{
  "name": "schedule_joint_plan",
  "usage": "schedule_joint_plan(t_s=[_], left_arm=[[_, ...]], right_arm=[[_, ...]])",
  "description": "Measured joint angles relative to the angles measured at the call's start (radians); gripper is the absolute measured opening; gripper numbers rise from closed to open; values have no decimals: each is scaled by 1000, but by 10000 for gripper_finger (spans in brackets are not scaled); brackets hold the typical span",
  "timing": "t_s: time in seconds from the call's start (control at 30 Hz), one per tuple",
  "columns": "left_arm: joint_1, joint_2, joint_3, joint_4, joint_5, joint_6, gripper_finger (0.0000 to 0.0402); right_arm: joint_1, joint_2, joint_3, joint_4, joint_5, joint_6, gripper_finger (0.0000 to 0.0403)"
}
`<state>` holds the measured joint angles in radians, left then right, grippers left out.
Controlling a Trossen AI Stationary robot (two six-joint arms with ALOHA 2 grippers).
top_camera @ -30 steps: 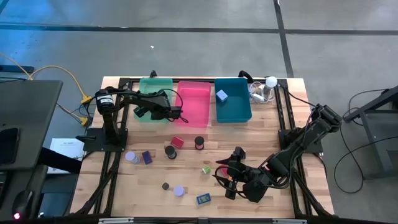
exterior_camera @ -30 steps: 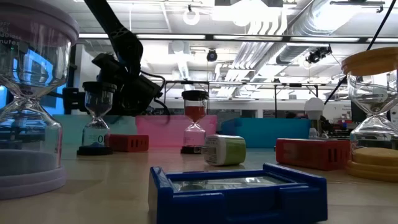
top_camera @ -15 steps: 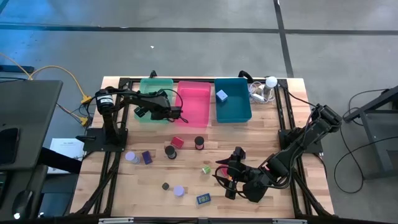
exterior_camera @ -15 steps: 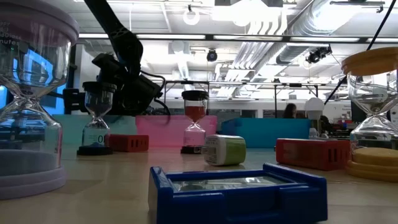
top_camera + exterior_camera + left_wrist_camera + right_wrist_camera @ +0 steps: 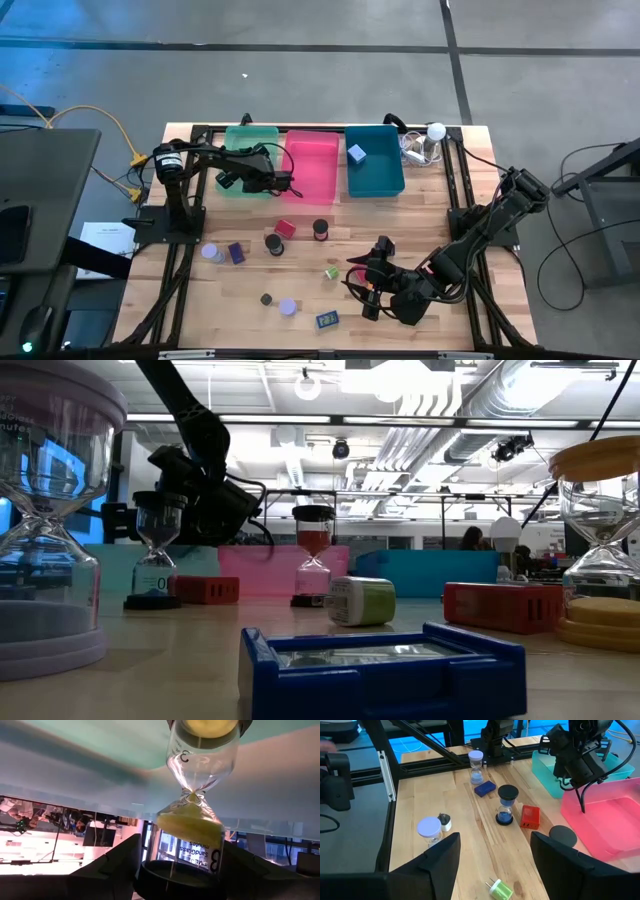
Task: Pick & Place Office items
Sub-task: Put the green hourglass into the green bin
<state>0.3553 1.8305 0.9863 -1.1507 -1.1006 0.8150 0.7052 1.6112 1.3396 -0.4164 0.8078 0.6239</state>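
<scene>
1 yellow sand timer (image 5: 192, 810) gripped in left jaws over green bin (image 5: 248, 170).
Right gripper (image 5: 371, 290) jaws wide, empty, above tabletop (image 5: 300, 275).

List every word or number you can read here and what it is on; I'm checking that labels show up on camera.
"3" on the upper glass bulb of the yellow sand timer held in the left gripper's jaws.
"SandGlass", "3" and "minutes", seen upside down, on that timer's lower bulb.
"0", partly visible, on the blue sand timer in the low view.
The print on the blue case is too blurred to read.
</scene>
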Motion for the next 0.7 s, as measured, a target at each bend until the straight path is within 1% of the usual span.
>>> schedule_joint_plan(t_s=[0.23,0.4,0.6,0.7], left_arm=[[0,0,0,3,-1,20,217],[0,0,0,4,26,-35,217],[0,0,0,3,29,-27,217],[0,0,0,3,30,7,217]], right_arm=[[-1,0,0,0,0,2,231],[-1,0,0,0,0,0,231],[-6,0,0,0,0,0,231],[-6,0,0,0,0,0,231]])
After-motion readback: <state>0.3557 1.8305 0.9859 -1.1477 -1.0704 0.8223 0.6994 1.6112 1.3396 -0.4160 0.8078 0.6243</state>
